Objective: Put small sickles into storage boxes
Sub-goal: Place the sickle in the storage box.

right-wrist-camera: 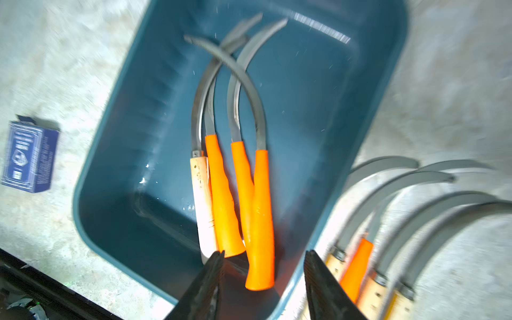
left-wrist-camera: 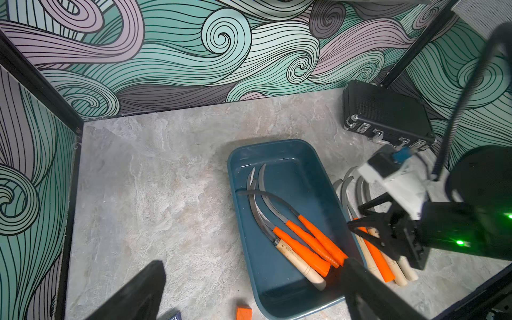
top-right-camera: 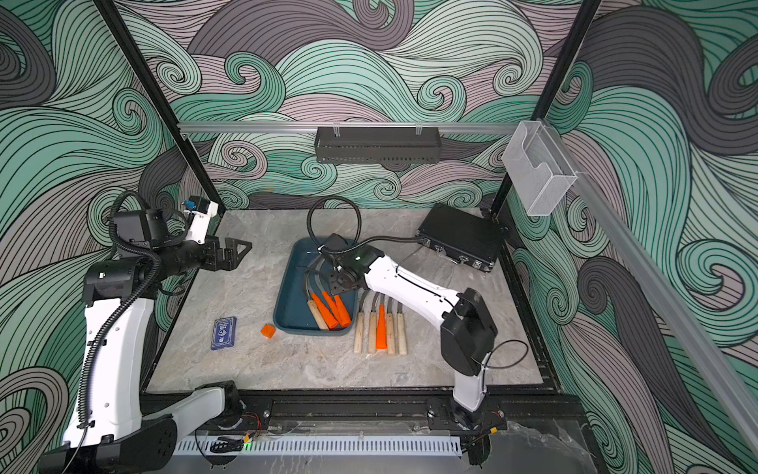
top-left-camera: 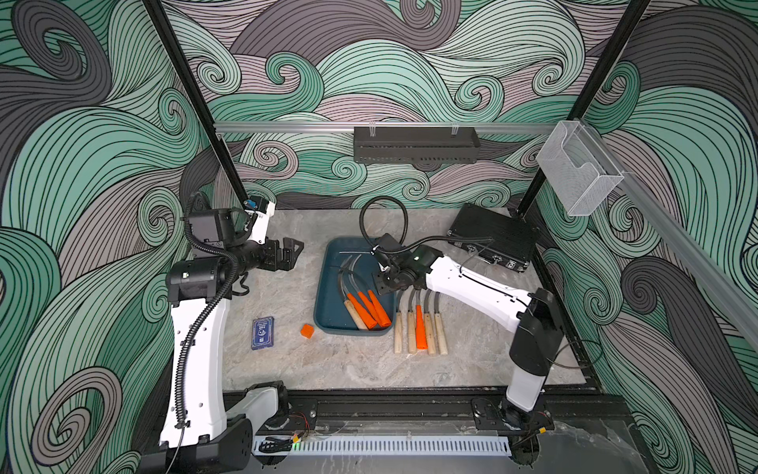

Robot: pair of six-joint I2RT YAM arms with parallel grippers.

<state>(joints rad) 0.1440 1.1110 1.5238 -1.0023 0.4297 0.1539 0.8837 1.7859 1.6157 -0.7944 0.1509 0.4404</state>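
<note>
Tray (top-left-camera: 331, 295): a dark teal tray sits on the grey stone-look table (top-left-camera: 287, 369), about midway between the two arms, with its long side running front to back.
Sickles in the tray (right-wrist-camera: 221, 194): four lie inside, one with a pale wooden handle and three with orange handles. The handles are bunched at the front end and the curved blades cross one another toward the back.
Sickles on the table (top-left-camera: 418, 328): five lie in a close row just beside the tray on the right arm's side, handles to the front. Four are wooden-handled and one is orange.
Right gripper (right-wrist-camera: 266, 252): it hangs over the tray's edge on the right arm's side with jaws parted. An orange handle end lies in the tray below the gap, clear of both fingers, so nothing is gripped.
Left gripper (top-left-camera: 296, 251): it is held above the table, apart from the tray, jaws spread wide and empty.
Blue card box (top-left-camera: 262, 333): it lies flat near the left arm.
Orange cube (top-left-camera: 307, 330): it sits between the card box and the tray's front corner.
Black case (top-left-camera: 492, 238): it is closed, at the back corner on the right arm's side.
</note>
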